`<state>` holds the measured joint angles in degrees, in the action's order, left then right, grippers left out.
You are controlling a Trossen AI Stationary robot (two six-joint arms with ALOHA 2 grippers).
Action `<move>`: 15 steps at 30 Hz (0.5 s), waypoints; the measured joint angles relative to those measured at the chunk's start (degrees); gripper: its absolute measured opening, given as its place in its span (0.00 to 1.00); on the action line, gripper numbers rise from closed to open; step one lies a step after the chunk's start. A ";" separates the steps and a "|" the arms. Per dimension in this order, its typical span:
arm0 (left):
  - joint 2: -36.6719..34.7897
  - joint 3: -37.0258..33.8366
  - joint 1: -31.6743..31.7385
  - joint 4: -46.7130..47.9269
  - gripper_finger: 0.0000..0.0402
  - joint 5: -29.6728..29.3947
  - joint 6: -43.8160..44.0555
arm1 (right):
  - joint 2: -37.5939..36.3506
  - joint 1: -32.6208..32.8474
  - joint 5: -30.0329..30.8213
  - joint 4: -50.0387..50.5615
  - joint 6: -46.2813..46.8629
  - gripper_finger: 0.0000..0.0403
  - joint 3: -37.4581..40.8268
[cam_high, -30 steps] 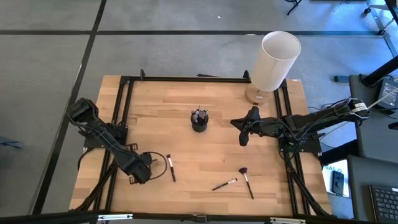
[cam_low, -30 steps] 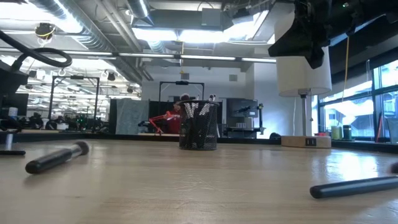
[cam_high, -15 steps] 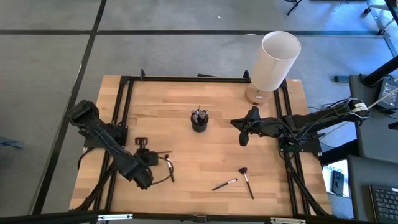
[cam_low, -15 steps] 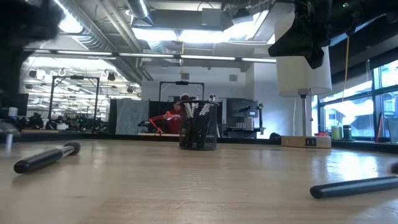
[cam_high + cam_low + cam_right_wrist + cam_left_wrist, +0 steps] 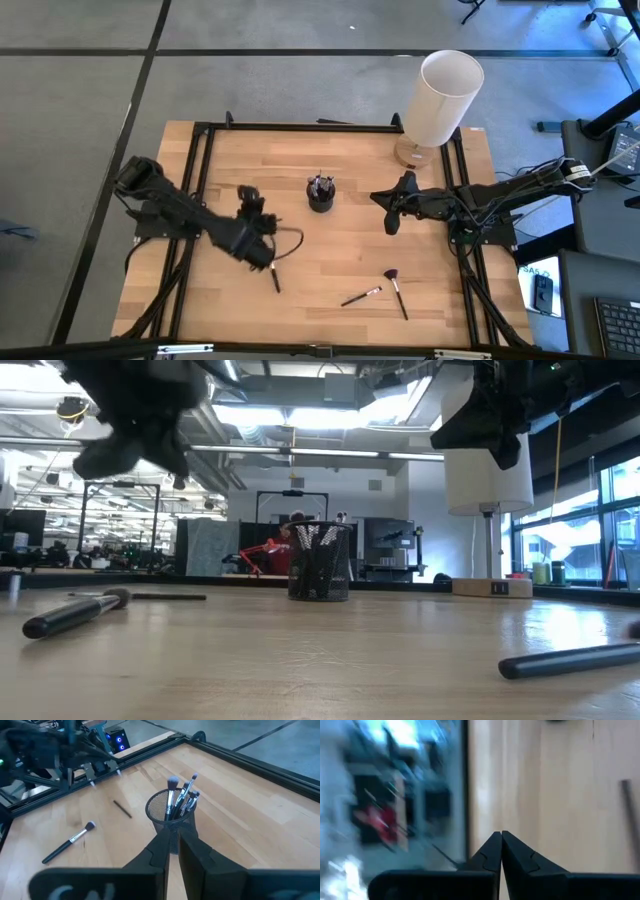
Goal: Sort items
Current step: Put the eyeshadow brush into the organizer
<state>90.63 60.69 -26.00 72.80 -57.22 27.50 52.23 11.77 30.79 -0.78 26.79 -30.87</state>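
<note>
**Left gripper clenched, no brush in it**

Left wrist view is smeared. Mesh cup [image 5: 320,194] holds several makeup brushes [image 5: 181,800]. My left gripper [image 5: 266,254] is pinched empty above the bench [image 5: 340,250], beside a loose brush [image 5: 275,279]. Two more brushes [image 5: 361,296] lie near the front. Right gripper [image 5: 391,222] hovers nearly closed, holding nothing.

Bare wood spans the counter [image 5: 230,160] behind the mesh cup [image 5: 320,194] and along its left side. The cup stands mid-counter between the left gripper [image 5: 258,218] and right gripper [image 5: 392,222], both raised over the surface. Toward the front edge, three loose brushes [image 5: 362,295] lie flat. The white lamp [image 5: 440,100] blocks the far right corner.
</note>
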 joint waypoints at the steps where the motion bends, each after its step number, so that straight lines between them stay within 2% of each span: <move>1: 0.00 0.00 1.35 -0.57 0.02 2.24 2.73 | 0.00 0.00 0.00 0.00 0.00 0.09 0.00; 5: -0.07 -0.39 5.61 -3.84 0.04 10.25 12.73 | 0.03 0.00 -1.31 0.00 0.26 0.09 0.00; 11: -0.11 -3.67 8.85 -9.72 0.13 19.68 13.73 | 0.20 0.02 -3.43 -0.02 1.37 0.09 0.00; 15: -0.11 -7.43 12.26 -10.18 0.21 24.45 12.92 | 0.20 0.02 -3.43 -0.13 1.68 0.09 0.00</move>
<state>90.52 53.25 -13.74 62.62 -32.76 40.43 52.42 11.79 27.35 -0.91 28.47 -30.87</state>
